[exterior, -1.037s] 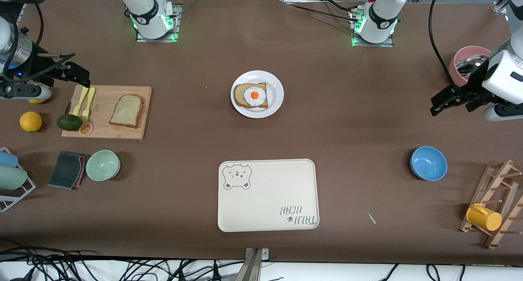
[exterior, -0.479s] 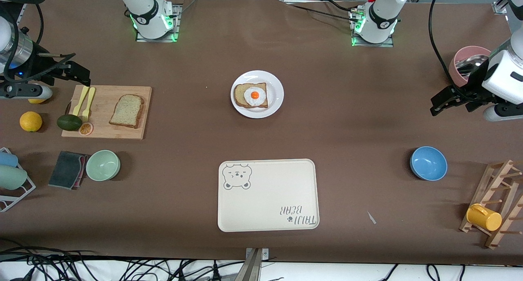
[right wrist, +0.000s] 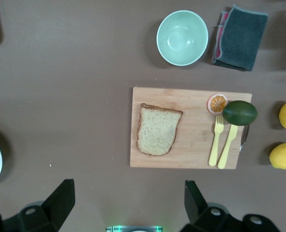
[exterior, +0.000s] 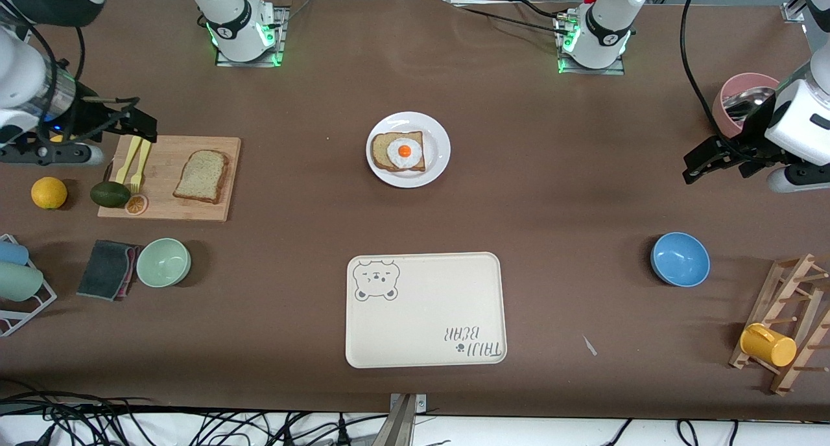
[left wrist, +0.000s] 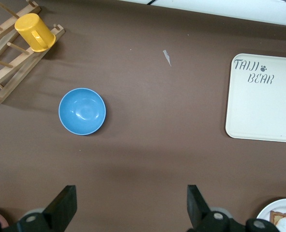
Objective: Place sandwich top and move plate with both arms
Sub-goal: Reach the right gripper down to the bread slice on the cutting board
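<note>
2 grippers: both wide open, empty
right gripper [exterior: 139, 127]: above cutting board [exterior: 165, 209] edge
left gripper [exterior: 703, 164]: hovering over bare table
sandwich top [exterior: 201, 176]: on board
plate [exterior: 436, 168]: holds egg bread [exterior: 398, 152]

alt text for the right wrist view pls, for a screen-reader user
The open right gripper hangs above a wooden cutting board where the sandwich top lies flat and untouched, beside a yellow fork and knife, an avocado and an orange slice.

Tan sandwich top [exterior: 201, 176] lies flat on a board; white plate [exterior: 438, 149] holds egg-topped bread.
</note>
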Robot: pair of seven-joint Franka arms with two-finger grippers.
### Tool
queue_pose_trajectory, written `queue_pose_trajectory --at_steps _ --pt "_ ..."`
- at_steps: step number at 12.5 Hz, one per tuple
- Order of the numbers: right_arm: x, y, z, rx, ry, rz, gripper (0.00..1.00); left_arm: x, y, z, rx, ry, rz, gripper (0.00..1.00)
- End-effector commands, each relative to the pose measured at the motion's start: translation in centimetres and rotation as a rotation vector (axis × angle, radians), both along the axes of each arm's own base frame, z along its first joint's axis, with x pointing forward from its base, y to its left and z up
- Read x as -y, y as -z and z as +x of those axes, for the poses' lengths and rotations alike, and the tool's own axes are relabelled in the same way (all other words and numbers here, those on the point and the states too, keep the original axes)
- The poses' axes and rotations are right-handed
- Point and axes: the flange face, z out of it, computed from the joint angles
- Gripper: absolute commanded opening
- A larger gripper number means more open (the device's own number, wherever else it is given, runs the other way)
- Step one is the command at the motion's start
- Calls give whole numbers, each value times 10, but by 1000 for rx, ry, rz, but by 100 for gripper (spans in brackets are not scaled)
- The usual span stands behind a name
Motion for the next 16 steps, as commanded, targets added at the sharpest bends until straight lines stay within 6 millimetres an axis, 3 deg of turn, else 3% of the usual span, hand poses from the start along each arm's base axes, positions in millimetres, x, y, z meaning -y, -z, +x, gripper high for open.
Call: queue_pose_trajectory --at_steps 1,5,10,16 --pt "0 37 -17 13 -26 -19 100 2 -5 2 -2 3 -25 100" --pt "10 123 -31 17 -26 -23 99 4 -6 3 2 13 -23 100" --pt "10 211 -53 -26 9 -20 99 3 -3 4 -4 6 -22 100" --pt "12 280 -42 -24 103 -105 94 2 -2 4 -6 4 -22 100"
